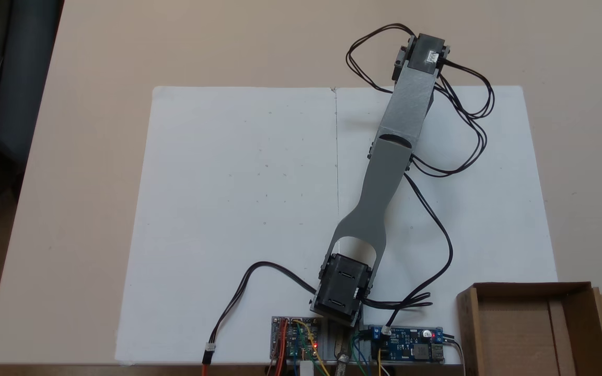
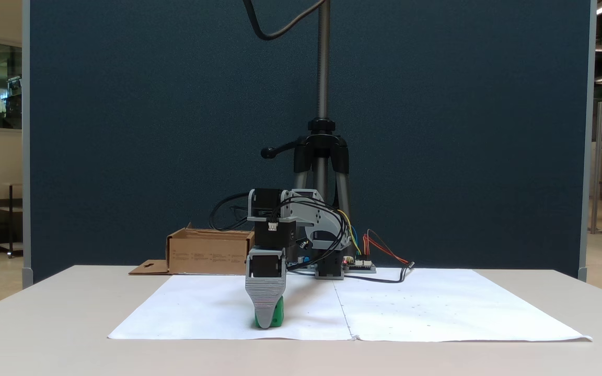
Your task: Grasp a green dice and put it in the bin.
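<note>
In a fixed view from the front, my grey gripper (image 2: 265,321) points straight down onto the white paper. Its tip is at table height near the paper's front edge. The green dice (image 2: 278,314) sits right behind that tip, with green showing on both sides of the front jaw. One jaw hides the other, so I cannot see whether they are closed on the dice. The bin (image 2: 209,254) is a brown cardboard box behind and to the left. From above, the arm's wrist (image 1: 425,52) covers the gripper and the dice. There the bin (image 1: 531,289) lies at the lower right.
White paper sheets (image 1: 238,209) cover the middle of the beige table. Circuit boards (image 1: 296,339) and black cables (image 1: 437,245) sit by the arm's base. A tripod (image 2: 322,156) stands behind the base before a dark blue partition.
</note>
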Motion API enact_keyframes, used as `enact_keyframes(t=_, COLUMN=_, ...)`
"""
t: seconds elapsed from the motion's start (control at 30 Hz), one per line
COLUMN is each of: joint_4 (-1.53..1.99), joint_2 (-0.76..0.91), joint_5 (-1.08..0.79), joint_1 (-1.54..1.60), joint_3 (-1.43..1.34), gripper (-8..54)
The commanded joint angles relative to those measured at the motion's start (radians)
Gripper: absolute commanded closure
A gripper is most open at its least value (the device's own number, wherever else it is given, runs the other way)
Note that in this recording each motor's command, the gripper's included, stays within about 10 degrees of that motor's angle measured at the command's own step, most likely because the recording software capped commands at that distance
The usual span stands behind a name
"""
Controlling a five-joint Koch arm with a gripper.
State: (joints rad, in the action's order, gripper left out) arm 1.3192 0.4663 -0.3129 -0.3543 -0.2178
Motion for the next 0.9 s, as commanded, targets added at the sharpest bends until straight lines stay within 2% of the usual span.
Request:
enact_keyframes(t=0.0, joint_4=-0.014, joint_2=0.025, joint_5=0.067, joint_1=-0.009, joint_3=0.043, gripper=33.1)
enact_keyframes(t=0.27, joint_4=0.029, joint_2=0.071, joint_5=0.192, joint_1=-0.054, joint_3=0.043, gripper=33.1)
enact_keyframes(t=0.7, joint_4=0.306, joint_2=0.543, joint_5=0.268, joint_1=-0.058, joint_3=0.025, gripper=33.1)
enact_keyframes(t=0.87, joint_4=0.308, joint_2=0.733, joint_5=0.27, joint_1=-0.029, joint_3=-0.104, gripper=33.1)
